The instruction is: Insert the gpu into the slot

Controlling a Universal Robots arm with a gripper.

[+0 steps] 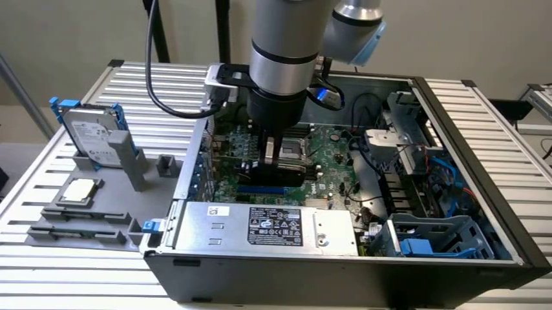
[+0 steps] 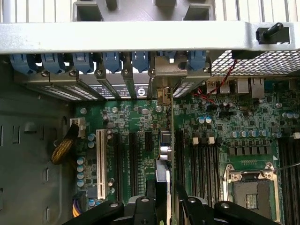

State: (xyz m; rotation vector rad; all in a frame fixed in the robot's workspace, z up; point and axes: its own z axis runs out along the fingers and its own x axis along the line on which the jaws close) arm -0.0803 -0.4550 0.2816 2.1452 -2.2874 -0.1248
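Observation:
My gripper [image 1: 276, 169] reaches down into the open computer case, over the green motherboard [image 1: 332, 174]. It is shut on the gpu [image 2: 165, 140], a thin dark card seen edge-on in the wrist view. The card runs from between my fingers [image 2: 143, 208] to its metal bracket [image 2: 165, 75] at the case's rear wall. In the exterior view the card [image 1: 283, 173] sits low over the board. The bright-blue slot [image 1: 258, 191] shows as a strip just below the gripper, towards the power-supply box. In the wrist view the slot is hidden under the card.
A silver labelled power-supply box [image 1: 267, 226] fills the case's near side. The processor socket [image 2: 251, 187] and black memory slots [image 2: 201, 159] lie beside the card, with a white slot [image 2: 101, 161] on the other side. A hard drive [image 1: 90, 135] stands outside the case.

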